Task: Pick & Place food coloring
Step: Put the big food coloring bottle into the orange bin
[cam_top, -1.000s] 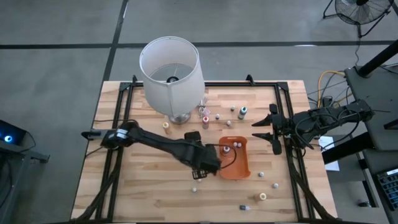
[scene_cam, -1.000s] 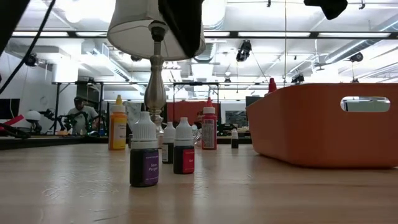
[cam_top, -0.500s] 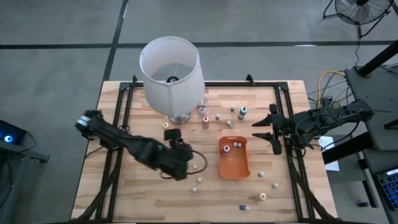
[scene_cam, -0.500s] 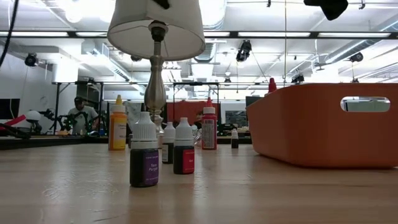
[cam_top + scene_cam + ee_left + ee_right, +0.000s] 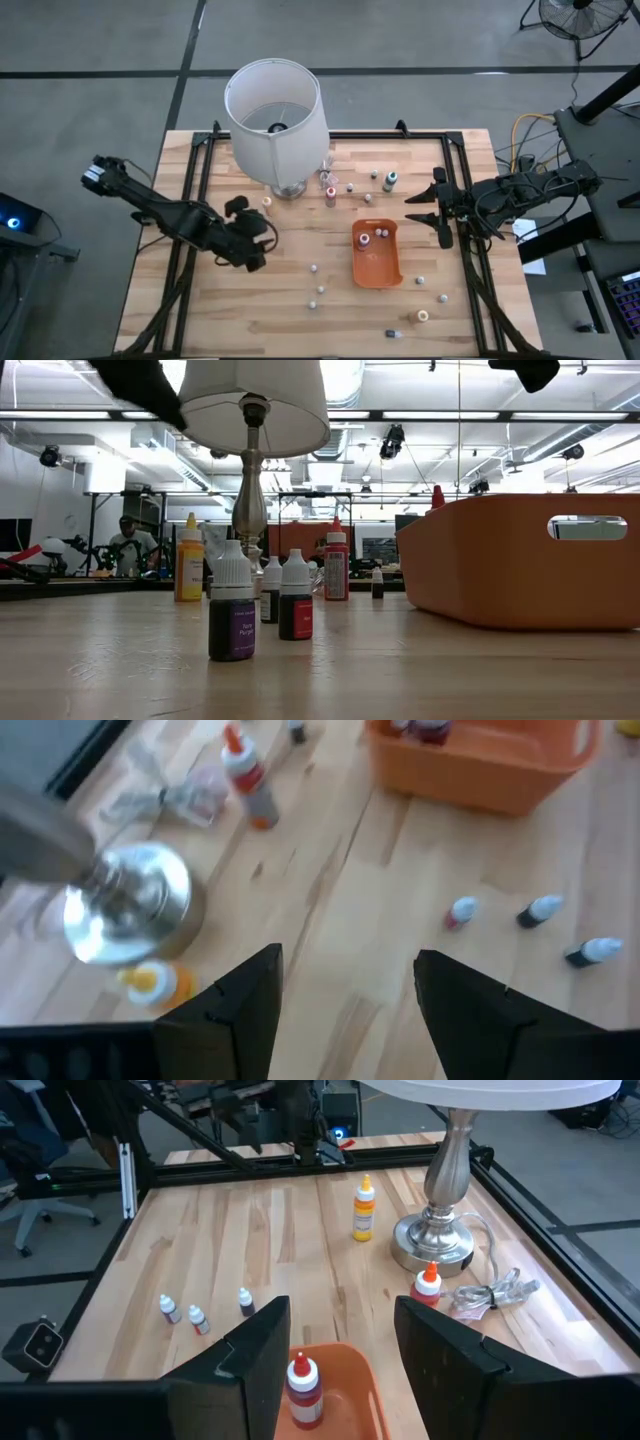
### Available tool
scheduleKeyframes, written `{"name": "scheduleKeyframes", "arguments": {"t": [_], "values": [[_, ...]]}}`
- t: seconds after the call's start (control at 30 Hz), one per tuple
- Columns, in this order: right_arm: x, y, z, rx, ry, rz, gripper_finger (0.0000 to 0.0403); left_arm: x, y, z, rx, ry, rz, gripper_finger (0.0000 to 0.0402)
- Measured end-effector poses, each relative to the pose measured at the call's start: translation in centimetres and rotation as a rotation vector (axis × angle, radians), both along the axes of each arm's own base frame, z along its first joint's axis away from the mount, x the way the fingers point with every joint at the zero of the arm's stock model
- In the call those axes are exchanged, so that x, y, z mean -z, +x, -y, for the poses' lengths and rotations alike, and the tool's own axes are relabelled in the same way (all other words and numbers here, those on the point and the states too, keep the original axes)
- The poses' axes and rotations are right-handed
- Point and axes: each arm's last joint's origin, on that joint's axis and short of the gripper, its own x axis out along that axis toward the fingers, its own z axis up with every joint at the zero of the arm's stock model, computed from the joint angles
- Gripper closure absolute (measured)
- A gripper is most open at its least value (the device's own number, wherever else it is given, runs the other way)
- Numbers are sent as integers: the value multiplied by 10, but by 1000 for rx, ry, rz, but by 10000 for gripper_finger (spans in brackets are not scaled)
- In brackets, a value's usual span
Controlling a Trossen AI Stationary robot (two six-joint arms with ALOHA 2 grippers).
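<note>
Three bottles (image 5: 374,236) sit in the orange tray (image 5: 377,268); many others remain loose on the desk (image 5: 300,310). Left jaws (image 5: 250,235) partly open, empty; three small bottles (image 5: 314,290) lie ahead of them, well apart. Right jaws (image 5: 432,208) partly open, empty, waiting beside the tray

Bright ceiling lights (image 5: 130,378) are flooding the room evenly, glaring white in the low view. The surface (image 5: 300,300) is catching only faint shadows. The left wrist view is blurring throughout, its lamp base (image 5: 125,905) gleaming; the right wrist view is staying sharp.
</note>
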Motion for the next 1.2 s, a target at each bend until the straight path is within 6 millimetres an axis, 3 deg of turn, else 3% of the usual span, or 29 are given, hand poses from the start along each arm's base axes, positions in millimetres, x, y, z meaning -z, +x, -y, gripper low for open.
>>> {"name": "scheduleKeyframes", "arguments": {"t": [0.23,0.6,0.8,1.2], "values": [[1,1,0,1,-2,-4,232,29,-24,-12,-63,-45,-42,204],[4,7,-2,16,23,-30,232,83,-38,-20,-294,-97,-112,204],[8,13,-4,32,50,-57,232,109,-45,-26,-454,-75,-64,204],[12,22,-7,33,42,-84,232,140,-43,-29,-418,-42,96,204]]}}
